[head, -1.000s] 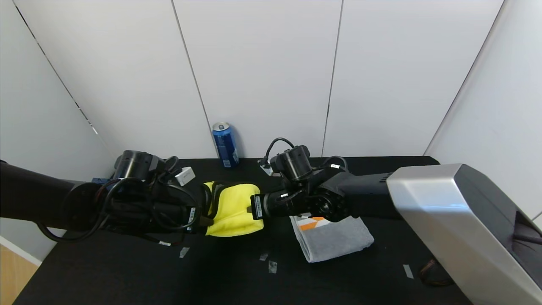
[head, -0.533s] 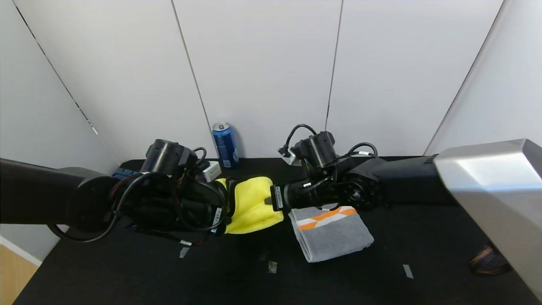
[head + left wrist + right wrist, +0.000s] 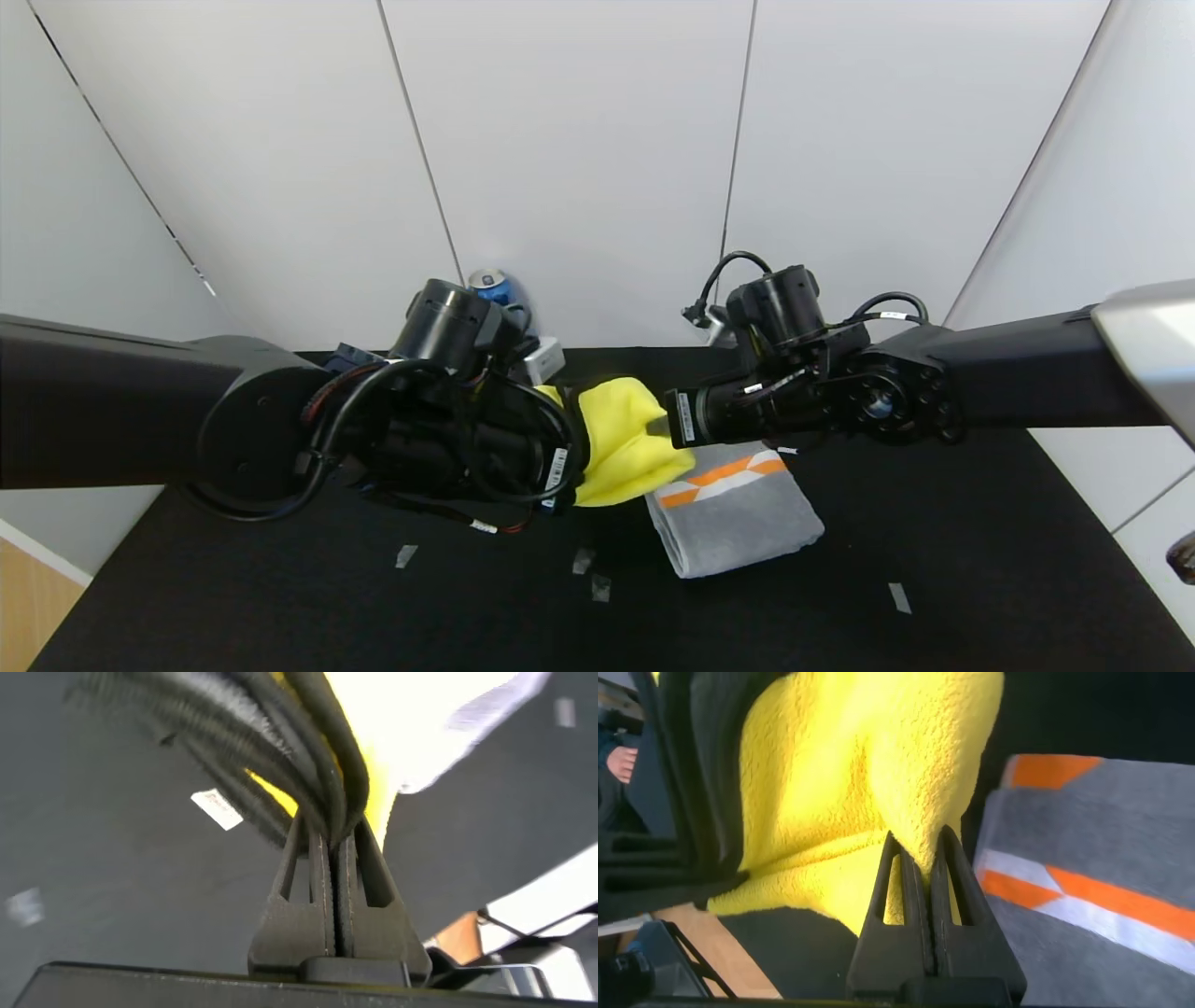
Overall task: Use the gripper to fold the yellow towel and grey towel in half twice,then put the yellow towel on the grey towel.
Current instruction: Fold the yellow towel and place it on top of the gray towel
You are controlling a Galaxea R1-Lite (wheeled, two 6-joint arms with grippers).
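The left gripper (image 3: 334, 849) and right gripper (image 3: 922, 863) are both clamped on the yellow towel (image 3: 624, 446), holding it folded and off the black table (image 3: 840, 607) between them, its long axis running left to right; its lower right corner hangs just over the grey towel (image 3: 738, 513), which lies folded with its orange band toward the back; white wall panels (image 3: 579, 168) stand behind; since a second ago, both arms have carried the yellow towel up and rightward.

Bright even light, blurred wrist views
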